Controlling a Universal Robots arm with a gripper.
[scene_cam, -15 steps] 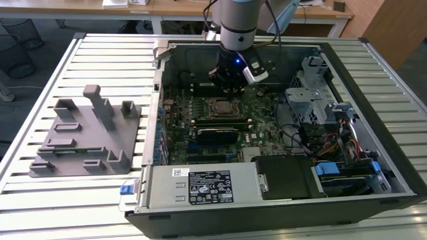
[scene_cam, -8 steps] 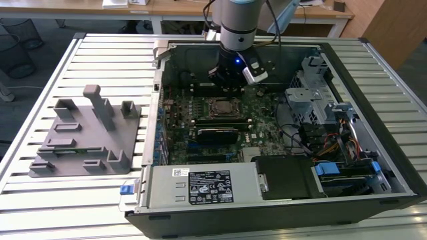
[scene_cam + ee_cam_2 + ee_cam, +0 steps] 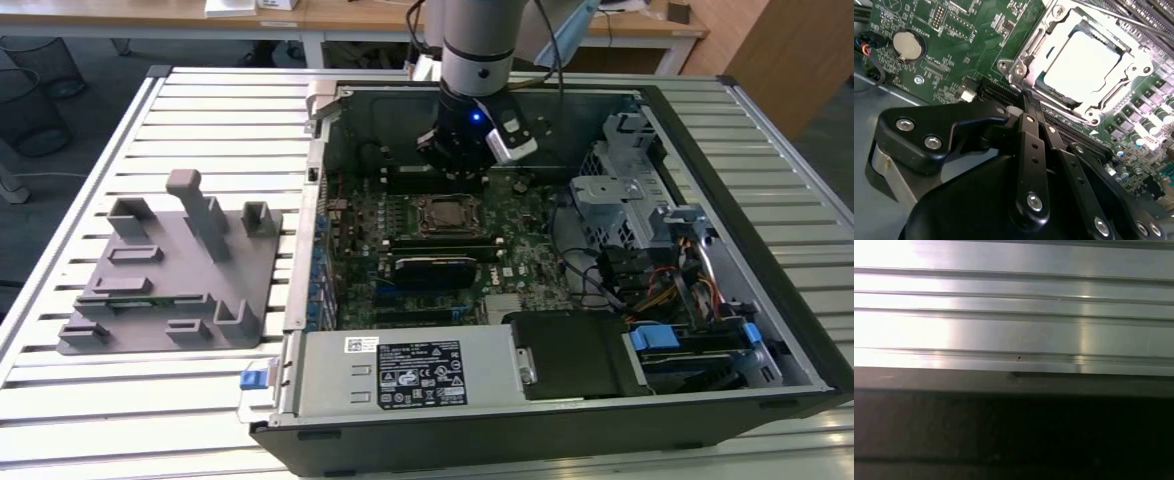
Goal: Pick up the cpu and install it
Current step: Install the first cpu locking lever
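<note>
The small square silver-topped cpu (image 3: 1081, 62) lies seated in the metal socket frame (image 3: 1029, 60) on the green motherboard (image 3: 514, 260) inside the open black computer case (image 3: 747, 400), which rests on the ribbed aluminium surface (image 3: 200, 110). The black pincer (image 3: 1029, 102) hangs just beside the socket with its fingers together, holding nothing. A grey moulded parts holder (image 3: 167, 285) stands outside the case at the exterior view's left, and a round silver coin battery (image 3: 906, 45) sits on the board well apart from the socket.

Your gripper (image 3: 461, 150) hangs inside open computer case (image 3: 787, 330), just behind cpu socket (image 3: 445, 213). Room above socket stands open to you. Memory sticks (image 3: 434, 262) crowd socket's near side; drive cage (image 3: 627, 190) and cable bundle (image 3: 654, 285) block exterior view's right. Power supply (image 3: 407, 372) walls off front.
</note>
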